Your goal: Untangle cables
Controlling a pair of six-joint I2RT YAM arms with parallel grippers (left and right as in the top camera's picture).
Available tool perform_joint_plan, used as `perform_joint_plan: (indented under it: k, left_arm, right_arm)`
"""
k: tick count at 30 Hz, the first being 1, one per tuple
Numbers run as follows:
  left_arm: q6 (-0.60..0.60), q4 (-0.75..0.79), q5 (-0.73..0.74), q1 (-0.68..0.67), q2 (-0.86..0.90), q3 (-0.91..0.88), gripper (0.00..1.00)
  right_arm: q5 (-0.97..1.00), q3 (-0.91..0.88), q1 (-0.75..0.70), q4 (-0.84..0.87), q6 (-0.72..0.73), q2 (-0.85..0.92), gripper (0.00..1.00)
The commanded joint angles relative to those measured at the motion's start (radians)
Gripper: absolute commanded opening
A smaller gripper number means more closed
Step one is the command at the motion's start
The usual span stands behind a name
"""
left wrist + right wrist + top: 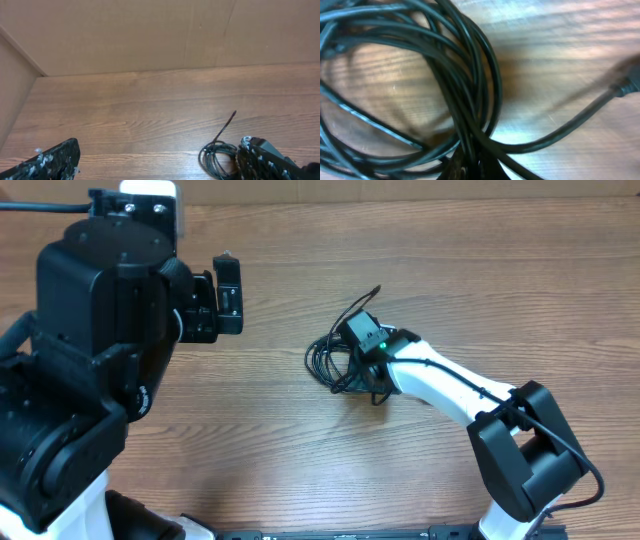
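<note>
The cables [328,366] lie as one small, loosely wound coil near the middle of the wooden table [470,270]. One free end [371,293] sticks up and away from the bundle toward the far edge.

The right claw [358,346] sits directly on the coil with its jaws together. In the right wrist view, several strands converge and run in at the bottom edge where its tips are, so it appears to be clamped on a few cords at the coil's rim.

The left claw [226,296] hangs well apart from the coil, over bare table, with its jaws spread wide and nothing between them.

The cords look thin, light and limp, with a smooth, slightly glossy jacket. They will likely drag and flop rather than keep a shape, and a pinched strand may slide through the pads.

Lifting a single loop would probably carry the whole coil up, since the turns overlap tightly on one side. The free end with its plug [626,84], blurred at the right of the wrist view, seems the better place to pull from. The other claw would need to pin or hold the crossed bunch of loops.
</note>
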Motion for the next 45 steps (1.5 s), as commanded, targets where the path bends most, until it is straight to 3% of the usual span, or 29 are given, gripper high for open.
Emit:
perform_joint_plan:
  k: [1, 11, 19, 23, 28, 33, 37, 38, 45]
  left_arm:
    - [0.016, 0.001, 0.001, -0.006, -0.020, 0.000, 1.00]
    - [0.072, 0.001, -0.003, -0.006, -0.020, -0.004, 1.00]
    - [0.082, 0.001, -0.012, -0.005, -0.031, -0.004, 1.00]
    - [0.112, 0.001, 0.026, 0.019, -0.028, -0.011, 1.00]
    - [0.270, 0.005, 0.237, 0.035, 0.008, -0.042, 1.00]
    - [0.601, 0.001, 0.619, 0.035, 0.097, -0.057, 1.00]
    - [0.755, 0.001, 0.749, 0.035, 0.163, -0.057, 1.00]
    - [0.844, 0.001, 0.812, 0.034, 0.199, -0.057, 1.00]
    - [1.061, 0.001, 1.060, 0.035, 0.257, -0.057, 1.00]
  right_arm:
    - [0.003, 0.214, 0.002, -0.150, -0.077, -0.031, 0.04]
    - [-0.042, 0.856, 0.014, -0.513, -0.220, -0.116, 0.04]
    - [0.143, 0.830, 0.005, -0.572, -0.216, -0.111, 0.04]
    - [0.146, 0.993, 0.005, -0.602, -0.235, -0.145, 0.04]
    - [0.146, 1.201, 0.003, -0.635, -0.313, -0.170, 0.04]
    - [0.145, 1.344, -0.035, -0.686, -0.346, -0.184, 0.04]
    - [0.142, 1.354, -0.087, -0.734, -0.347, -0.188, 0.04]
    - [0.134, 1.354, -0.100, -0.758, -0.351, -0.188, 0.04]
    - [0.134, 1.354, -0.100, -0.761, -0.365, -0.188, 0.04]
